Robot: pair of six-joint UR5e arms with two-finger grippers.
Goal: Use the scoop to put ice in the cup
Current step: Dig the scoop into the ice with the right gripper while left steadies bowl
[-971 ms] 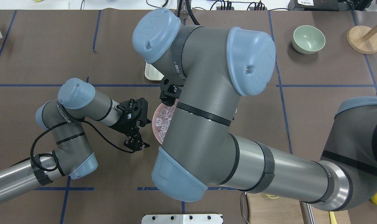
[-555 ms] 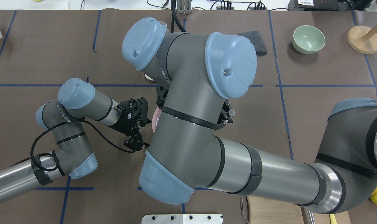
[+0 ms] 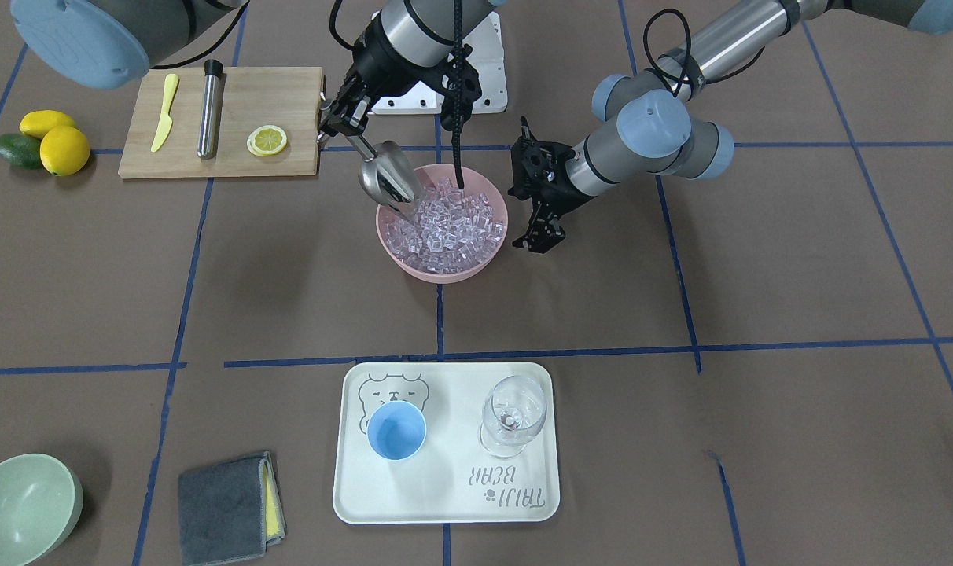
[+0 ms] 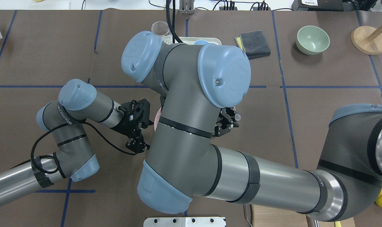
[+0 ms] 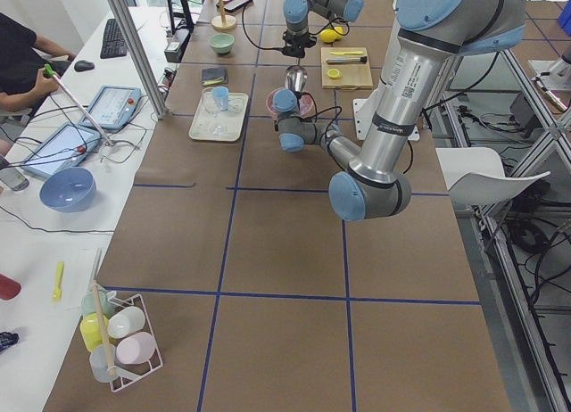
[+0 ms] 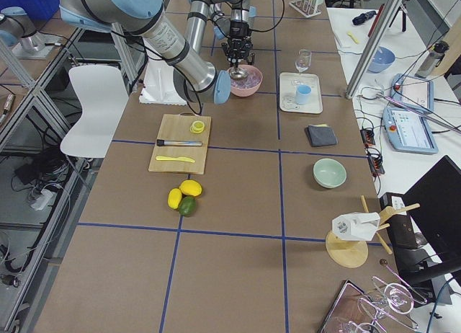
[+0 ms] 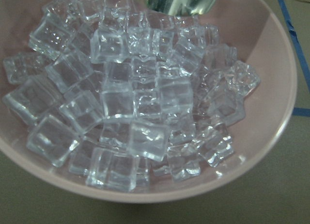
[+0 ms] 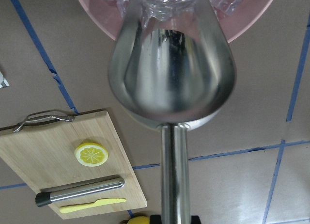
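Steel scoop (image 3: 388, 182) is tilted tip-down with its lip at the ice (image 3: 445, 228), on the robot-side edge of the pink bowl (image 3: 443, 273). My read is that this is the start of the dig rather than the carry. The right gripper (image 3: 343, 110) is clamped on the far end of the thin handle, which gives reach and lets the wrist set the pitch. In the right wrist view the trough is mostly bare metal, with cubes only at the lip, so I judge nothing is loaded yet. The left gripper (image 3: 541, 236) hangs just beside the bowl wall on the other side. Its fingers look apart and hold nothing. I'd guess it is there to brace the bowl or to aim its camera at the pile, and I can't tell whether it touches the wall. The cup (image 3: 396, 431) stands upright on the white tray (image 3: 445, 503) next to the wine glass (image 3: 512, 413). It is well apart from the bowl on the operators' side and looks empty, so a full transfer across the table is left to do. In the overhead view the right arm covers the scoop and nearly all of the bowl, leaving a pink sliver and a bit of the cup's rim. The left wrist view cuts the scoop down to a shiny patch at the top edge. A black cable (image 3: 457, 118) hangs in front of the bowl in the front view. How deep the lip sits in the pile is hard to make out.
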